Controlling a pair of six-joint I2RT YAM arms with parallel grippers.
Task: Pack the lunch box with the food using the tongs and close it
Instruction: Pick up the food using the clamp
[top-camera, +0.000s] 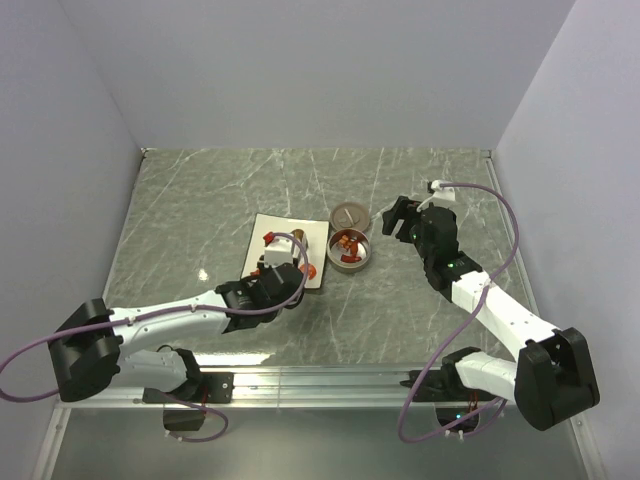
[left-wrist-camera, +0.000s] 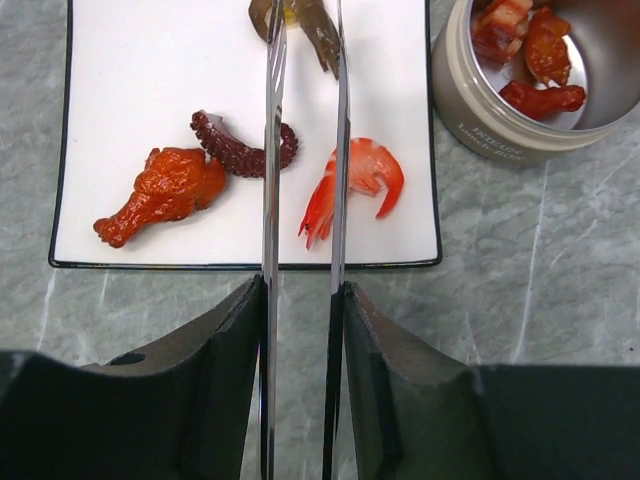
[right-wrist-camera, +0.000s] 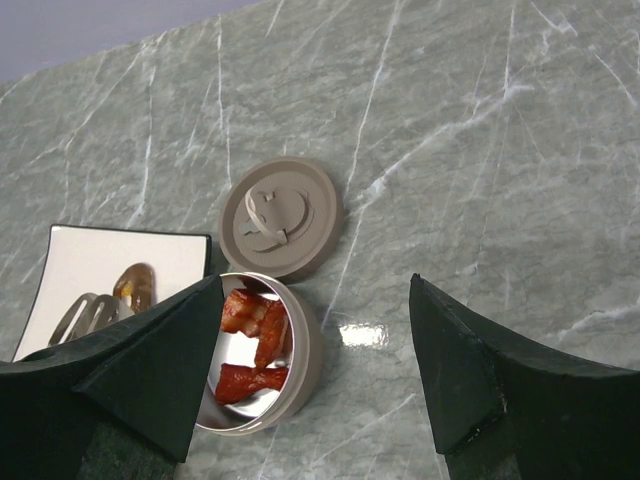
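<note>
The grey-green marbled bench carries everything, with two arms reaching in from its near edge. One white square plate with a thin dark rim sits about mid-bench. At the plate's far right corner stands the lunch box, a single round metal tin, uncovered. Its one flat greyish-brown lid lies on the bench just beyond it, toward the far edge, the two nearly touching.

The left hand is over the plate's near edge, closed on one pair of tongs, squeezing the two slender arms to a narrow gap. The right hand hangs over the bench just right of the tin, spread wide and holding nothing.

The food is split. Four pieces are on the plate: an orange drumstick shape, a dark tentacle, a red-orange shrimp and a brown piece at the tong tips; whether it is pinched I cannot tell. About three red-brown pieces lie inside the tin.
</note>
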